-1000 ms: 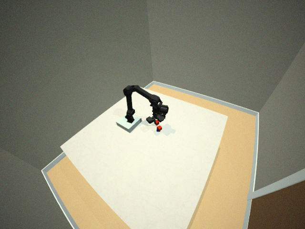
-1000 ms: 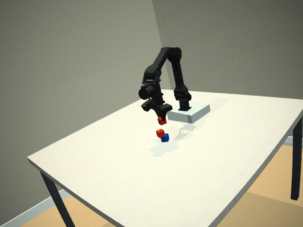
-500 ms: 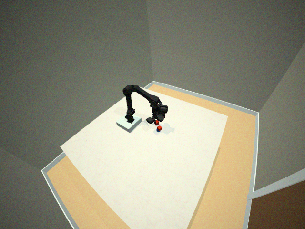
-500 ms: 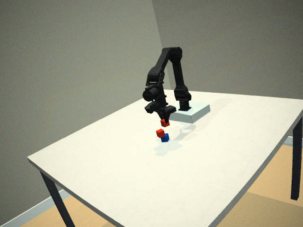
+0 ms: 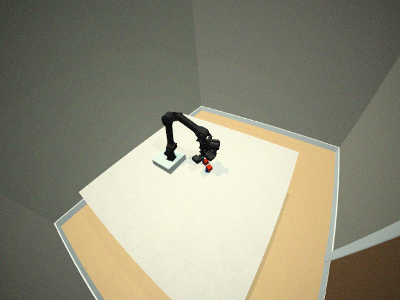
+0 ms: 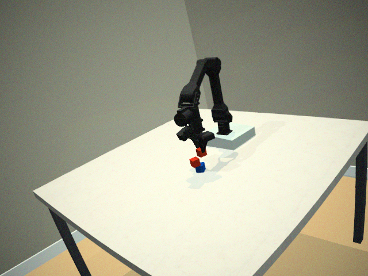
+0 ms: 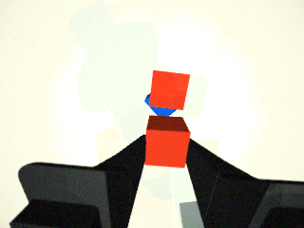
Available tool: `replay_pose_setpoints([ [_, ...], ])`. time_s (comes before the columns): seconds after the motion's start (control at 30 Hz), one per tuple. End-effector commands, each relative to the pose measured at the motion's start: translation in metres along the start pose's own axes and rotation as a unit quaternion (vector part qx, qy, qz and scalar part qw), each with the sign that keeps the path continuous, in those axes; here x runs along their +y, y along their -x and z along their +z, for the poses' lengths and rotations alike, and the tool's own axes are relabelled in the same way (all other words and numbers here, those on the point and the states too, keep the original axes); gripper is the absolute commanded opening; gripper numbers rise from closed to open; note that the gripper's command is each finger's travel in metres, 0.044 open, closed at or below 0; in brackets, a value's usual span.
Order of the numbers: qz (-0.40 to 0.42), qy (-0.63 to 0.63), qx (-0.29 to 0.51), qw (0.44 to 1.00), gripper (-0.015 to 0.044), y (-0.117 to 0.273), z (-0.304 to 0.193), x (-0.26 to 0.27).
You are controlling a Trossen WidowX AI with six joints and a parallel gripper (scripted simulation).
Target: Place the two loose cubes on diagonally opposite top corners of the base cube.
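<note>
The blue base cube (image 5: 206, 170) (image 6: 200, 168) (image 7: 162, 112) sits on the table, partly hidden by a red cube (image 5: 209, 167) (image 6: 195, 162) (image 7: 170, 90) that rests on top of it, offset toward one corner. My gripper (image 5: 205, 160) (image 6: 202, 150) (image 7: 165, 140) is shut on the other red cube and holds it above the table, higher than the resting red cube and on the arm-base side of it. In the wrist view a strip of blue shows between the two red cubes. The gap from the held cube down to the base cube cannot be measured exactly.
The arm stands on a pale block (image 5: 165, 164) (image 6: 226, 144), whose grey corner also shows at the bottom of the wrist view (image 7: 190, 214). The white table (image 5: 194, 225) (image 6: 178, 222) bears the cubes and the arm's shadow.
</note>
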State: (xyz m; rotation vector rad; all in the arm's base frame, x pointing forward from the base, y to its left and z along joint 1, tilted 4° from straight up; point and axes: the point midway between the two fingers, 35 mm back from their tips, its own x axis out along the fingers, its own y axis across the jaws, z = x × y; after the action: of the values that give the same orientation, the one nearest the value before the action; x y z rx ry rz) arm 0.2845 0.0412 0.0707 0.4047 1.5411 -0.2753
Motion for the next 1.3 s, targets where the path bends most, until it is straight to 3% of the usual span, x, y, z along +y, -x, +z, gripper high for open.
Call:
replay_pose_setpoints([
  [0.0,0.001,0.0,0.002,1.0,0.0105,-0.006,0.0,0.001],
  [0.33,-0.001,0.007,-0.001,1.0,0.0105,-0.029,0.0,0.002],
  [1.27,-0.001,0.007,-0.001,1.0,0.0105,-0.031,0.0,0.002],
])
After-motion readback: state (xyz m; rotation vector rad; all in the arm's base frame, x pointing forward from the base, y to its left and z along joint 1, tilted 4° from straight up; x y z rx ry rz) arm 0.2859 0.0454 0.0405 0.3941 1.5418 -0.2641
